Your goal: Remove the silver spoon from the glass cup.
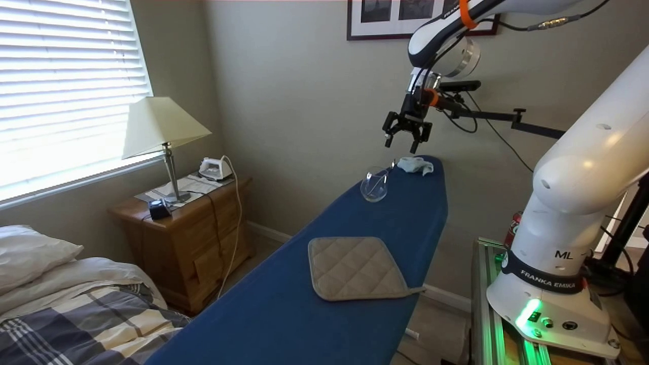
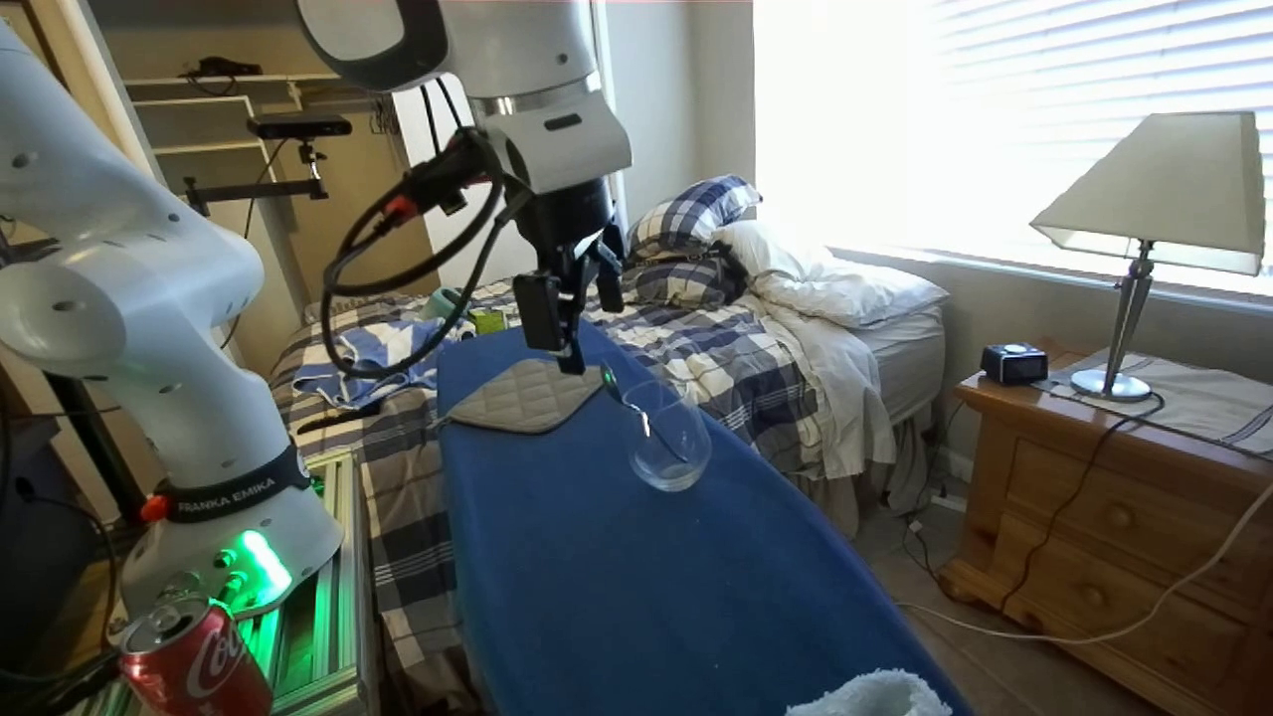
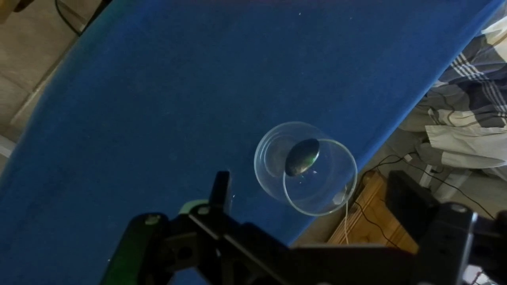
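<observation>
The clear glass cup stands upright on the blue ironing board, seen in both exterior views (image 1: 373, 190) (image 2: 668, 471) and in the wrist view (image 3: 323, 194). The silver spoon leans inside it, seen in both exterior views (image 1: 384, 173) (image 2: 646, 422). Its handle points down into the glass and its bowl sticks up past the rim. In the wrist view the spoon's bowl (image 3: 302, 157) lies across the rim. My gripper, in both exterior views (image 1: 401, 144) (image 2: 591, 333), is open and empty above the glass. In the wrist view the gripper's fingers (image 3: 309, 176) are wide apart, with the glass beyond them.
A tan quilted pad (image 1: 357, 268) lies on the blue ironing board (image 1: 284, 309). A white cloth (image 1: 416, 165) lies at the board's narrow end. The wooden nightstand (image 1: 182, 248) with a lamp (image 1: 165, 126) and an iron (image 1: 215, 169) stands beside the board. The bed (image 2: 716, 348) is nearby.
</observation>
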`<state>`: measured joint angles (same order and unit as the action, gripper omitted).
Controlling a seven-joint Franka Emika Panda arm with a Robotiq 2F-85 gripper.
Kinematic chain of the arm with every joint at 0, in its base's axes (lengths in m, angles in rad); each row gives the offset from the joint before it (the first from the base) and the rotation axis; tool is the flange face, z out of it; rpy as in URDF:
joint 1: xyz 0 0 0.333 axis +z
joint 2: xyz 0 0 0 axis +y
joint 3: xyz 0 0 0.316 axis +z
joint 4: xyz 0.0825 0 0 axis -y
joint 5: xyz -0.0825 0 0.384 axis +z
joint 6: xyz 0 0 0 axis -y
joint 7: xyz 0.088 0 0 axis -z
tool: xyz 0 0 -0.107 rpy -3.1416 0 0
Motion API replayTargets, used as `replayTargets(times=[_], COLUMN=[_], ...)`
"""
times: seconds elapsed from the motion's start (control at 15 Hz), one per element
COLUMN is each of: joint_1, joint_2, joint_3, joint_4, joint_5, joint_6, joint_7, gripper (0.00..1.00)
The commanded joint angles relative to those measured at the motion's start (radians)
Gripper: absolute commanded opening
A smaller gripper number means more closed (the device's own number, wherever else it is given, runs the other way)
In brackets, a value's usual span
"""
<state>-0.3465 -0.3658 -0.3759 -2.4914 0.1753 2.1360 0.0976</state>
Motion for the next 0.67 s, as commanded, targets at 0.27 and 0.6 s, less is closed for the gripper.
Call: replayTargets(times=[0.27,0.6], joint_1=[-0.014,-0.007], joint_2=[0.086,0.164], joint_3=[-0.014,-0.031], joint_4=[0.047,0.101], joint_5=[0.045,0.136], joint_6=[0.041,-0.015], joint_7=[0.016,0.032], gripper=[1.00,1.00])
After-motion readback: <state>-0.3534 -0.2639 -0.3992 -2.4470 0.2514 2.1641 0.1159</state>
